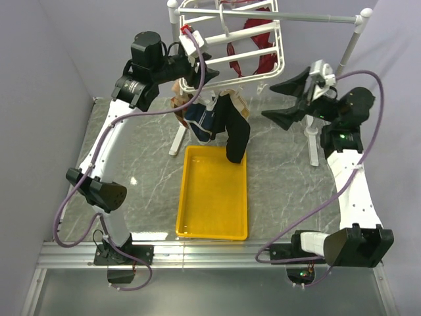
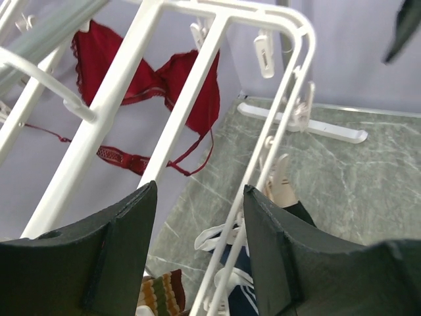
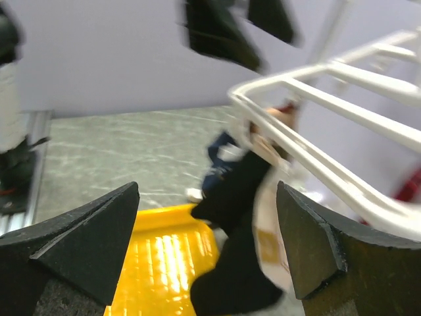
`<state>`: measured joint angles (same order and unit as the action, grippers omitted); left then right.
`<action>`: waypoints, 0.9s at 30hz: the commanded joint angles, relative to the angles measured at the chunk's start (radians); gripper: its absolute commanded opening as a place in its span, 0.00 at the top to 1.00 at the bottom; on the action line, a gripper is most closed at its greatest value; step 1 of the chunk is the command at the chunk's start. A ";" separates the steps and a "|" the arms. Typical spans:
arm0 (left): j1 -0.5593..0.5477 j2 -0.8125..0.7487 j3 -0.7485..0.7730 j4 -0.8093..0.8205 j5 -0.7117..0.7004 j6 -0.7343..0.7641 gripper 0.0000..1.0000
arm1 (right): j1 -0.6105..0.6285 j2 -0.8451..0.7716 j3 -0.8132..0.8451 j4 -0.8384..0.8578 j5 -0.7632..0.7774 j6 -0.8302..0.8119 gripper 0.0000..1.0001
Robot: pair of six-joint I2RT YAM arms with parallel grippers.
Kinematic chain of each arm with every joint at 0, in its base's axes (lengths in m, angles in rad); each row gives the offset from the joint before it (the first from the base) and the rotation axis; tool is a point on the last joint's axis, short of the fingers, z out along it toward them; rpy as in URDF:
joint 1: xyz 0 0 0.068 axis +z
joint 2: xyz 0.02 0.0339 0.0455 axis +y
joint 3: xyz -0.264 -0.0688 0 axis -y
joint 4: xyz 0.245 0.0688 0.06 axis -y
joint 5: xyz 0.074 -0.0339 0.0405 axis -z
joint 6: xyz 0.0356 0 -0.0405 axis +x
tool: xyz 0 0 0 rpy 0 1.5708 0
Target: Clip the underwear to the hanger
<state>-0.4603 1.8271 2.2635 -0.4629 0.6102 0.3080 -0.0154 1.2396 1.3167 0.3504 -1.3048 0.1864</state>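
The black underwear [image 1: 235, 128] with its tan waistband hangs from the near edge of the white hanger [image 1: 281, 46], its lower end over the yellow tray. No gripper touches it. My left gripper [image 1: 200, 74] is open and empty above the hanger's near left corner; its wrist view looks down through the bars [image 2: 177, 112], with a bit of the black cloth [image 2: 300, 212] below. My right gripper [image 1: 281, 100] is open and empty to the right of the underwear; its blurred wrist view shows the underwear [image 3: 243, 263] and the hanger [image 3: 316, 164] ahead of the open gripper [image 3: 207, 243].
A yellow tray [image 1: 187, 197] lies under the hanging clothes. A navy pair with white trim [image 1: 200, 125] and a striped cloth [image 2: 161, 293] hang left of the underwear. A red garment [image 1: 253, 39] hangs at the back. The white pole stand [image 1: 348, 43] stands behind the right arm.
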 commanded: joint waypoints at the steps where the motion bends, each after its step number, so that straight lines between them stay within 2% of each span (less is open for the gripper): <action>1: 0.006 -0.072 -0.004 0.010 0.066 -0.023 0.39 | -0.099 -0.028 -0.028 0.024 0.029 0.073 0.09; 4: 0.017 -0.084 -0.012 0.017 0.117 -0.049 0.39 | -0.133 -0.031 -0.056 0.047 0.030 0.093 0.10; 7: 0.025 -0.098 -0.033 0.033 0.175 -0.075 0.39 | -0.143 -0.043 -0.102 0.025 0.074 -0.022 0.12; 10: 0.025 -0.123 -0.094 0.102 0.218 -0.127 0.39 | -0.141 -0.008 -0.166 0.172 0.128 0.024 0.14; 11: 0.026 -0.129 -0.114 0.124 0.229 -0.145 0.40 | -0.136 0.009 -0.186 0.270 0.139 0.080 0.14; 15: 0.026 -0.186 -0.248 0.265 0.373 -0.222 0.42 | -0.088 0.098 -0.218 0.438 0.203 0.104 0.16; 16: 0.026 -0.199 -0.321 0.305 0.390 -0.243 0.42 | -0.078 0.113 -0.212 0.455 0.205 0.102 0.16; 17: 0.028 -0.213 -0.358 0.396 0.413 -0.260 0.42 | -0.069 0.133 -0.188 0.481 0.200 0.105 0.16; 20: 0.025 -0.250 -0.461 0.533 0.450 -0.302 0.41 | -0.043 0.202 -0.131 0.499 0.211 0.099 0.16; 21: 0.026 -0.253 -0.473 0.550 0.442 -0.346 0.41 | -0.038 0.233 -0.117 0.506 0.216 0.100 0.16; 27: 0.026 -0.236 -0.479 0.567 0.461 -0.365 0.41 | 0.002 0.346 -0.014 0.610 0.228 0.192 0.20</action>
<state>-0.4351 1.6272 1.7817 -0.0025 1.0199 -0.0090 -0.0307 1.5639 1.2266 0.8303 -1.0992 0.3210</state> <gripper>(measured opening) 0.589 0.811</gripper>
